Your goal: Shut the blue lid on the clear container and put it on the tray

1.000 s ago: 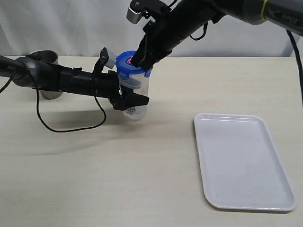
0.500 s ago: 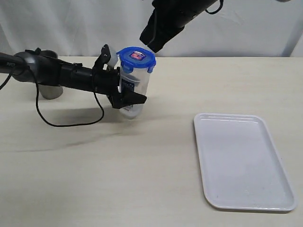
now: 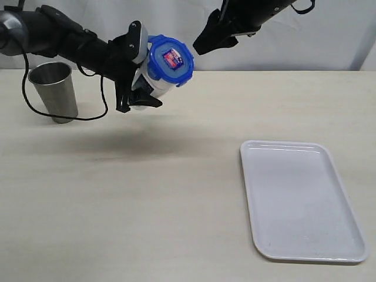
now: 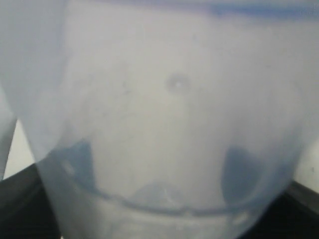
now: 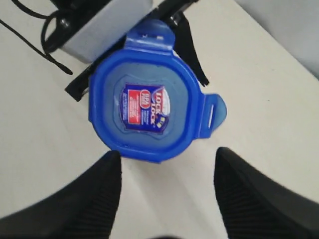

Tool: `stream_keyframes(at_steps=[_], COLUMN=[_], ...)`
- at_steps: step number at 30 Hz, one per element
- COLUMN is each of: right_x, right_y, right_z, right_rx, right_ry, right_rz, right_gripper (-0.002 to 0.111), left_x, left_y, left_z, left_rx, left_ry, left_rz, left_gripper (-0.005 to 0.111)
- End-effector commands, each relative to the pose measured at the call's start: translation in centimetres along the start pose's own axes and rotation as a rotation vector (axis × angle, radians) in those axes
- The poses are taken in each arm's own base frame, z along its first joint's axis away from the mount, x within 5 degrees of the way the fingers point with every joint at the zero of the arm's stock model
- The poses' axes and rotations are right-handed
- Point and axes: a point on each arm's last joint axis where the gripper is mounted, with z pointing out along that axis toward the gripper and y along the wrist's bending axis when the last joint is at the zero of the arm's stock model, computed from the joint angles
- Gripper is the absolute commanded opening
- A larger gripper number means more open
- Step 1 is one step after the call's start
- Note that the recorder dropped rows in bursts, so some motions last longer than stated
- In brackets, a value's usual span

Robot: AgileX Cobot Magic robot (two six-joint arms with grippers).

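My left gripper [image 3: 138, 88] is shut on the clear container [image 3: 145, 87] and holds it in the air above the table, tilted over. The blue lid [image 3: 170, 60] sits on the container's mouth and faces the camera, its sticker showing. In the left wrist view the container [image 4: 169, 124] fills the frame as a blur. My right gripper [image 3: 202, 44] hangs open just to the right of the lid, apart from it. The right wrist view shows the lid [image 5: 149, 112] beyond the open right gripper [image 5: 167, 152], with two tabs flared outward. The white tray [image 3: 302, 200] lies flat at the right.
A grey steel cup [image 3: 54, 91] stands on the table at the far left, under the left arm. A black cable [image 3: 88, 111] loops down from that arm beside the cup. A pale curtain closes off the back.
The left gripper has lifted the container off the table and tipped it, lid toward the camera. The right gripper has left the lid, drawn back up and right, and opened.
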Motion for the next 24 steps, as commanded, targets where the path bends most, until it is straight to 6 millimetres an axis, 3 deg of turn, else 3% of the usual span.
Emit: stream_keyframes(at_steps=[1, 7, 15, 24], right_x=[0.4, 2.7, 3.5, 5.7], right_y=[-0.1, -2.1, -3.6, -5.3], right_z=[0.2, 1.8, 2.6, 4.9], right_rx=[-0.083, -0.157, -0.212, -0.238], right_ry=[-0.018, 0.019, -0.07, -0.022], right_rz=[-0.015, 0.05, -0.032, 0.167], right_gripper=[0.054, 0.054, 0.054, 0.054], left_x=[-1.8, -2.8, -3.1, -3.1], left_y=[-0.7, -1.1, -1.3, -1.2], left_z=[0.6, 1.7, 1.9, 1.9], left_rx=[0.077, 0.093, 0.1, 0.092], left_ry=[0.058, 0.078, 0.075, 0.074], left_rz=[0.152, 0.2, 0.208, 0.205], left_gripper=[0.0, 0.0, 0.0, 0.0])
